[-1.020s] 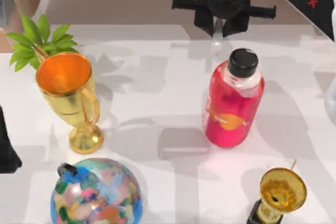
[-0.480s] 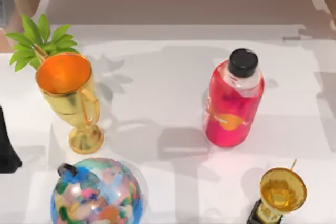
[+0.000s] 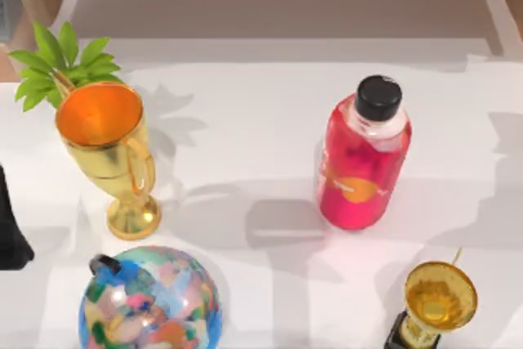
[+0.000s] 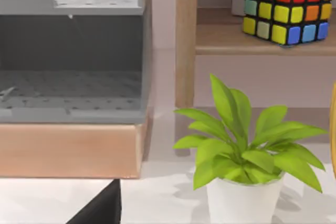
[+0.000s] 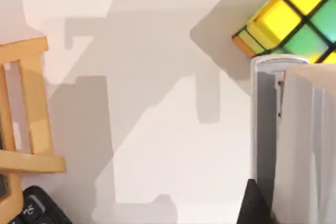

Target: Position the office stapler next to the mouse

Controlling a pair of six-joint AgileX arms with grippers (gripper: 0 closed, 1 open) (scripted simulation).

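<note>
Step in hand, as I read it: you're carrying the office stapler (image 5: 304,156) over to the mouse w/ the right arm. In the right wrist view it sits very close to the cam, at the frame's edge, above the pale surface and just by the colour cube (image 5: 294,14).

Right gripper: can't tell if it's clamped on the stapler or apart. A small dark wedge beside the stapler may be part of it, not sure. The left arm looks parked at the table's left edge, the dark shape (image 3: 10,226) in the top view. Can't tell its pincer state either.

How to do it well:
- Find the mouse first. A dark object (image 5: 37,211) lies below the wooden frame (image 5: 26,129) in the right wrist view. It may be the mouse, but too little of it shows to be sure, so confirm before you commit.
- Keep the stapler level and come down slowly. Set it just beside the mouse, not touching and not on top.
- Stay off the frame's bars and the cube on the way across.
- Let go only once it rests flat.

Look of the stapler: slim, elongated, white to pale grey w/ a darker grey strip and a rounded end. It's nearly the surface's colour, so it's easy to lose against the bg. Prob. light and hard, and it may slide if dropped.
</note>
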